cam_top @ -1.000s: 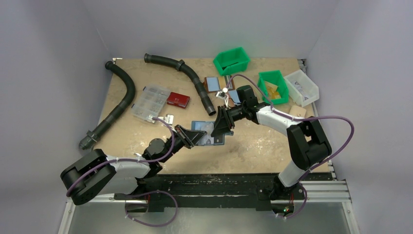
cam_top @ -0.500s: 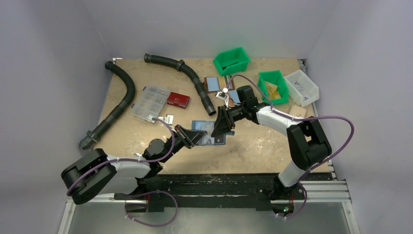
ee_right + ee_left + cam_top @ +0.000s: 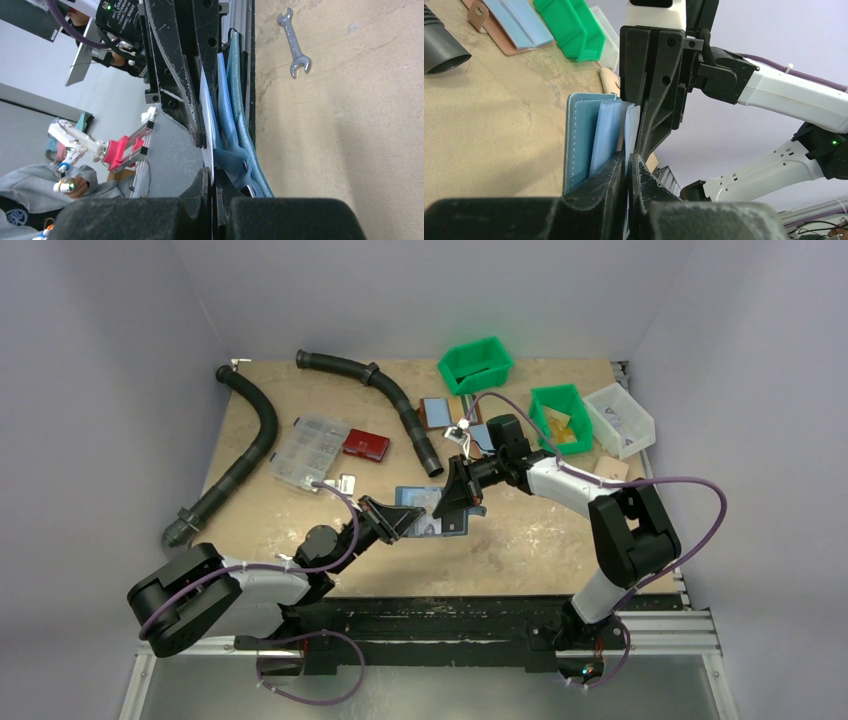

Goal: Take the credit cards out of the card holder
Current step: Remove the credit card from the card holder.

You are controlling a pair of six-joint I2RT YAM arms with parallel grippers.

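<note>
Since a second ago the right gripper (image 3: 212,186) has gone from half open to closed, pinching a white card (image 3: 206,120) at the card holder (image 3: 438,528), which sits 6 o'clock of table (image 3: 520,540) centre. The top view hides both grips. The left wrist view shows the left gripper (image 3: 626,172) clamped shut on the holder's light-blue pocket edge.

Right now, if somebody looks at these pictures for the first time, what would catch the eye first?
First, both arms meet at the middle of the table over the open blue card holder. The left end effector clamps it, and the right end effector is shut on a pale card in its pockets. Next come the bright green bins at the far right and the black ribbed hoses at the far left.
</note>
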